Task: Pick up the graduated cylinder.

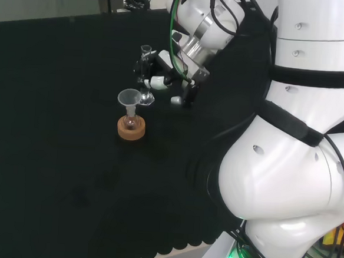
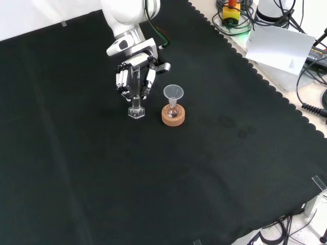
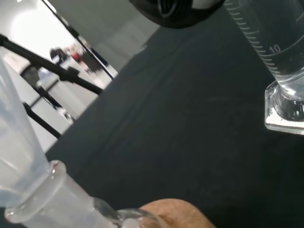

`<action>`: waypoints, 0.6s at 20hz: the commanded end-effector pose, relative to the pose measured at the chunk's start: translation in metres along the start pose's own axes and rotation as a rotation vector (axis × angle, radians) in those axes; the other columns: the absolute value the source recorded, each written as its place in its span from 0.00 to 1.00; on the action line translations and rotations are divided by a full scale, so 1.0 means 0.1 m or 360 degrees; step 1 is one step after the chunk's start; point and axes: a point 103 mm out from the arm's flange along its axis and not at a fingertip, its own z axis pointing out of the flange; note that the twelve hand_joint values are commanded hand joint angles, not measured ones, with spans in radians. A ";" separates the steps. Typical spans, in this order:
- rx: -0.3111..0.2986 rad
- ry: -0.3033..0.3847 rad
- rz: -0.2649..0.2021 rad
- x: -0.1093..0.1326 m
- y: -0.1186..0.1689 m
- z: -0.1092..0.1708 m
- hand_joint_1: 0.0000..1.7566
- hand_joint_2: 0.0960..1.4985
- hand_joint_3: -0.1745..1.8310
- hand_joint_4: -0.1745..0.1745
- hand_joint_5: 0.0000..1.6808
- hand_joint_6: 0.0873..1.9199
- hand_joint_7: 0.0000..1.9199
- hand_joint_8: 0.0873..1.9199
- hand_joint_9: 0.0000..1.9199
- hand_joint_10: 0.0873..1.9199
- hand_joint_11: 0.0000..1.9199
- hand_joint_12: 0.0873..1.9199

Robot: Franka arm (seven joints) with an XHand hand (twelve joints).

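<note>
Two pieces of clear glassware stand near the middle of a bench covered in black cloth (image 2: 76,168). In the front view, reading from left to right, the first is the graduated cylinder (image 2: 136,99), upright on its flat-sided glass foot, which rests on the cloth. The hand (image 2: 134,77), black and white, comes down from the top of that view directly behind the cylinder; its fingers are curled around the upper part of the tube, one set on each side of it. Just to the right of the cylinder, apart from it, a small round flask (image 2: 173,109) sits in a cork ring stand (image 2: 173,116), with a clear funnel (image 2: 173,93) set upright in its neck.

In the head view the flask and its funnel stand nearer the camera, with the cylinder and the hand just beyond and slightly to the right. The arm (image 1: 299,167), large and white, rises at the right of that view.

The wrist view shows the cylinder's printed scale lines and its foot on the cloth, close up.
</note>
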 end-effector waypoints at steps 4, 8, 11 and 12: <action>0.0194 -0.0296 0.0033 0.07 0.01 -0.42 0.77 0.76 0.10 0.21 0.56 0.38 0.44 0.63 0.67 0.11 0.55 0.42; 0.0254 -0.0371 0.0051 0.12 -0.02 -0.55 0.77 0.76 0.09 0.23 0.56 0.38 0.45 0.62 0.68 0.10 0.55 0.42; 0.0316 -0.0432 0.0075 0.14 -0.05 -0.67 0.77 0.76 0.09 0.25 0.58 0.37 0.46 0.61 0.68 0.10 0.55 0.41; 0.0331 -0.0447 0.0084 0.15 -0.06 -0.71 0.77 0.76 0.09 0.25 0.58 0.37 0.46 0.61 0.69 0.10 0.56 0.41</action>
